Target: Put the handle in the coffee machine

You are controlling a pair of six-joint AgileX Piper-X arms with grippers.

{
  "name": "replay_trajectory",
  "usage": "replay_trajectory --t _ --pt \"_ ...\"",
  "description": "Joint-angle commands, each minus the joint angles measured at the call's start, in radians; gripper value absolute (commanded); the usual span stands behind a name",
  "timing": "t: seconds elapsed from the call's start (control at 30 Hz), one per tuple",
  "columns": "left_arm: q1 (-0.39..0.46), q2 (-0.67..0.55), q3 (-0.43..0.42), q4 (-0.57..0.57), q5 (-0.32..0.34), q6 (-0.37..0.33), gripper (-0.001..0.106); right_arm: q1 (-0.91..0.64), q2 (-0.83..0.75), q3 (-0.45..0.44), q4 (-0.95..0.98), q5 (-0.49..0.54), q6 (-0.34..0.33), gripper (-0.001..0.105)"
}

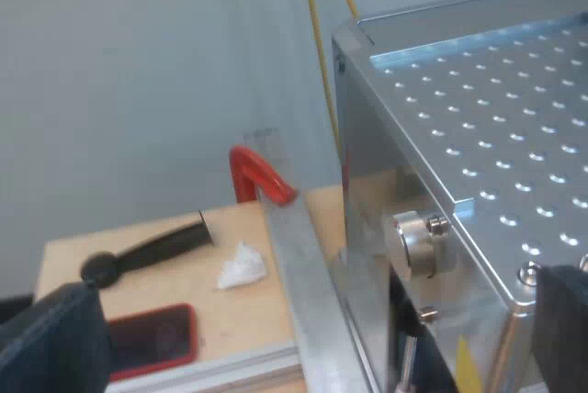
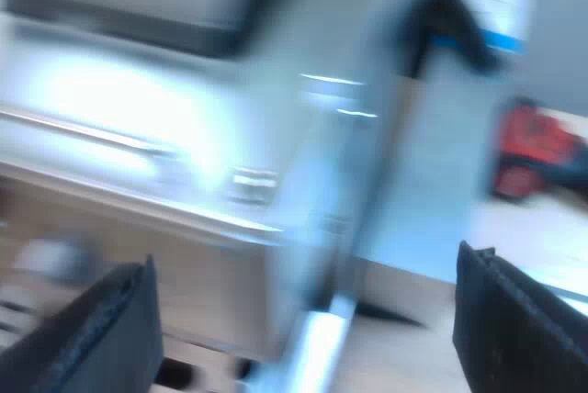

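Observation:
The espresso machine shows its perforated metal top and a round metal knob on its side. My left gripper hovers by the machine's upper corner, open, with nothing between its fingers. My right gripper is also open and empty, close to the shiny metal body of the machine. A dark stick with a rounded end lies on the wooden table beyond the left gripper; I cannot tell what it is.
A flat red object and a crumpled white tissue lie on the table. A red clamp grips a slanting metal bar beside the machine. A red shape stands beyond the right gripper.

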Motion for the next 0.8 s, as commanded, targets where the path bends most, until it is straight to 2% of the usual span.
replay_trajectory --t 0.03,0.27,0.37,0.57,0.73,0.8 --pt "0.000 -0.005 -0.005 0.030 -0.006 -0.040 0.095 -0.126 -0.030 -0.014 0.063 -0.053 -0.038 0.069" --pt "0.000 -0.048 -0.005 0.046 -0.006 -0.035 0.095 -0.426 -0.060 -0.005 0.163 -0.260 -0.038 0.069" --pt "0.000 -0.077 -0.005 0.049 -0.006 -0.015 0.095 -0.540 -0.080 0.013 0.182 -0.296 -0.044 0.069" --pt "0.000 -0.147 -0.005 0.072 -0.008 0.008 0.095 -0.630 -0.179 0.077 0.193 -0.299 -0.109 0.069" --pt "0.000 -0.230 -0.002 0.133 -0.008 0.024 0.095 -0.630 -0.329 0.164 0.196 -0.299 -0.110 0.069" --pt "0.000 -0.266 0.006 0.157 -0.008 0.037 0.095 -0.630 -0.395 0.198 0.196 -0.299 -0.132 0.069"
